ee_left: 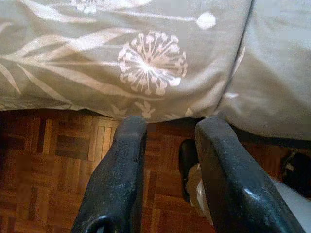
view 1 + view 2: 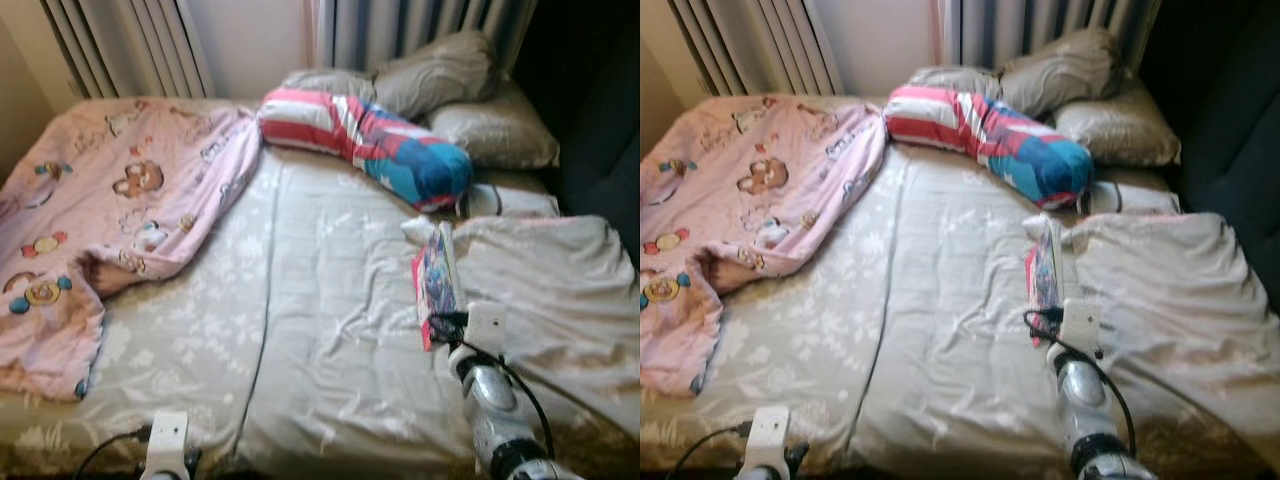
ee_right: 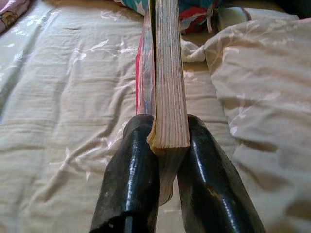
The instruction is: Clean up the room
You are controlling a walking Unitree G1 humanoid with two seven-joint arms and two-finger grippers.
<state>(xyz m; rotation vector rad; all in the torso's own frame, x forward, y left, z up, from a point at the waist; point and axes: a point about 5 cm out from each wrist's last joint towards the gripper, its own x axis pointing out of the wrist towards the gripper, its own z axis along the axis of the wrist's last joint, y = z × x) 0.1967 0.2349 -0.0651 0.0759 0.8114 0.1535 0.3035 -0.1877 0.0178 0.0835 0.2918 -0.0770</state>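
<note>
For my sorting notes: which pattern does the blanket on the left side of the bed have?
Pale pink blanket printed with cartoon bears, clearest in the left eye view.

Wrinkled matt cloth is covering the bed [image 2: 320, 330]; paper pages are showing in the book [image 3: 167, 73] between glossy black plastic fingers [image 3: 131, 184]; wooden parquet floor [image 1: 43, 165] is gleaming.

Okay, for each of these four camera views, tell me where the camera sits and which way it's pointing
Left eye view: on the head, looking forward and down over the bed; right arm and right end effector at lower right.
Right eye view: stereo twin, same bed, pink blanket and book.
Left wrist view: on the left wrist, looking along the open left end effector at the bed edge and parquet floor.
Right wrist view: on the right wrist, looking along fingers clamping the book's page edge.
Shared: the book, in both eye views and right wrist.
</note>
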